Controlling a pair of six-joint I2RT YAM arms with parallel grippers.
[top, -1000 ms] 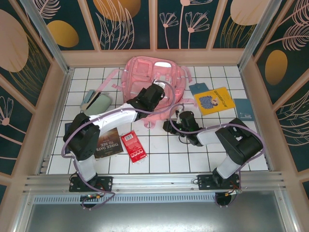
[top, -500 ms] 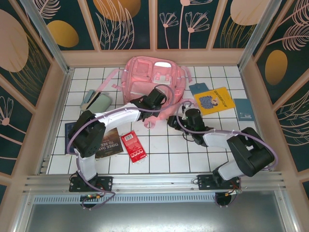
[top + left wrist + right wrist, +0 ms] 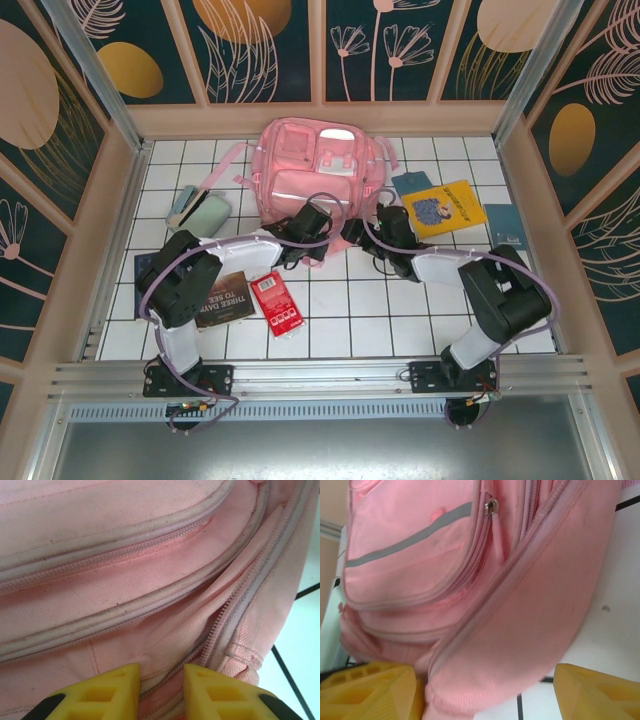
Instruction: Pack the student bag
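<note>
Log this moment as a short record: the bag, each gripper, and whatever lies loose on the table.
backpack: pink, lying flat at the far middle of the table, front pockets up
left gripper: at the backpack's near edge, closed to a narrow gap on a fabric fold beside a zip
right gripper: open, a corner of the backpack between its fingers
loose on the left: pencil case, brown book, red packet
loose on the right: yellow booklet
packing: those items all lie outside the backpack

I read the student bag (image 3: 150, 580) as matt woven pink cloth, zip tape grimy; left fingers (image 3: 220, 690) matt yellow plastic; table (image 3: 350, 310) smooth white tile.
</note>
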